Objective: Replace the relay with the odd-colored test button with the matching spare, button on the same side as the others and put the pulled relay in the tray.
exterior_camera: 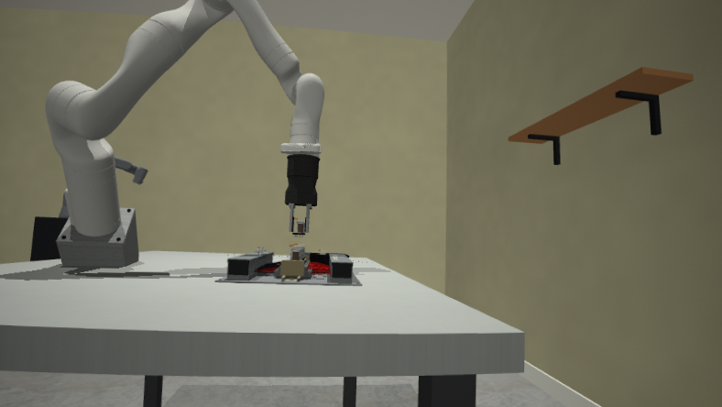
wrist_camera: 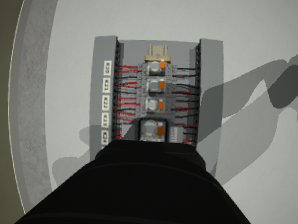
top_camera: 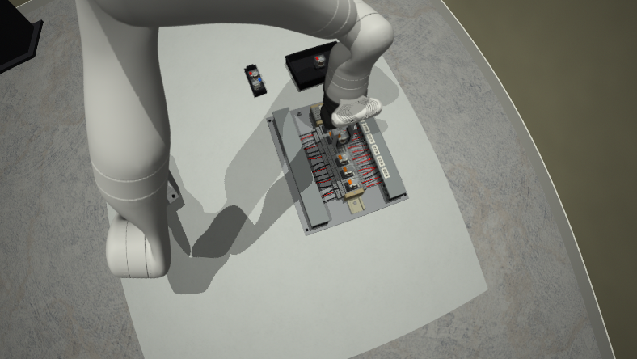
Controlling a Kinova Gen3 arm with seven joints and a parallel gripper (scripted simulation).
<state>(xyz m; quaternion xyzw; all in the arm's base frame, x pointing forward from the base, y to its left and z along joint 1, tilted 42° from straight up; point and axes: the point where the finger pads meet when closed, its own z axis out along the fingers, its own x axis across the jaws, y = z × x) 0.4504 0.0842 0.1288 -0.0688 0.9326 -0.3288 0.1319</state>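
Olive walls, pale table. Gripper part-open, clamped on orange-button relay, upright above row, blades clear of sockets. Red-button relay in tray. Rack beside tray holds red-button and blue-button spares.

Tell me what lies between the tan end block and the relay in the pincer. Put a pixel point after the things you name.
Seen from above, three relays (top_camera: 348, 171) (exterior_camera: 298, 253) (wrist_camera: 155, 86) with orange buttons, in a row; the wrist view shows that.
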